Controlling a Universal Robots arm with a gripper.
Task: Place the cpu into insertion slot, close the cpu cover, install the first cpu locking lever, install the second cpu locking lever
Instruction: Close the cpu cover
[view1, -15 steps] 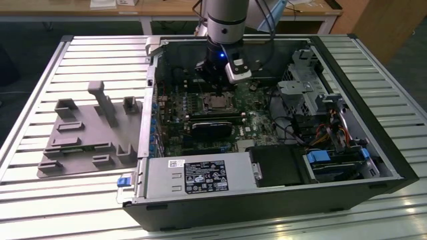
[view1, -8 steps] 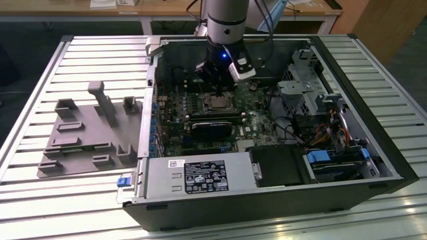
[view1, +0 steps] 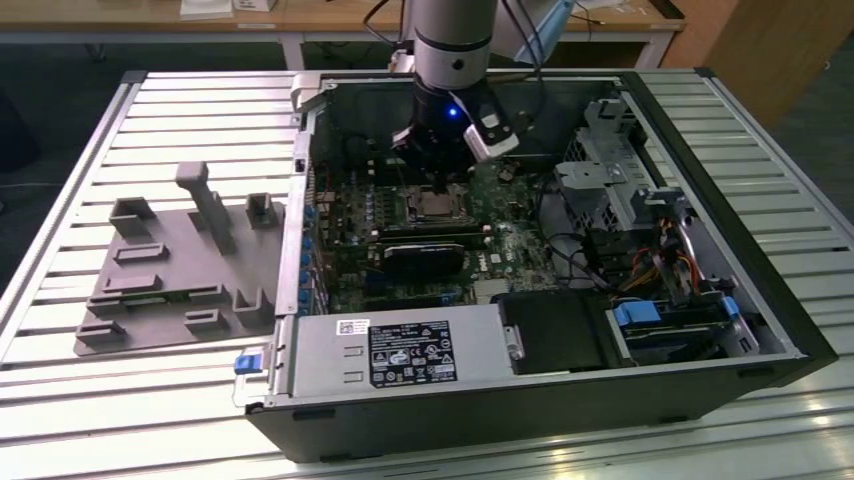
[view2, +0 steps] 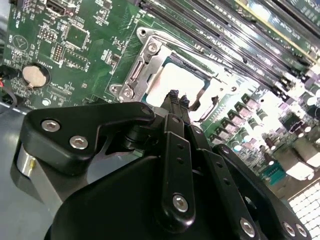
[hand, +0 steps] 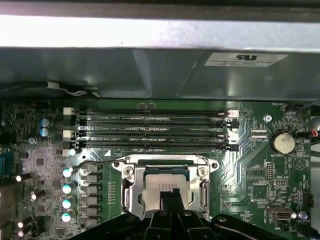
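The gripper's (view2: 176, 95) fingers (view2: 173, 106), pinched together on nothing, hover just over the cpu (hand: 154, 182) seated in the insertion slot (hand: 150, 167) (the cpu cover (hand: 131, 195) seems already lowered), so an off-centre downward push could scratch it or skid off.

Glare whitens the cpu (view2: 176, 84) in the second wrist view. In the exterior view the slatted table (view1: 107, 420) shines and the computer case (view1: 561, 410) is dim inside.

Pale slatted table (view1: 134, 420); wooden desk (view1: 80, 15) behind
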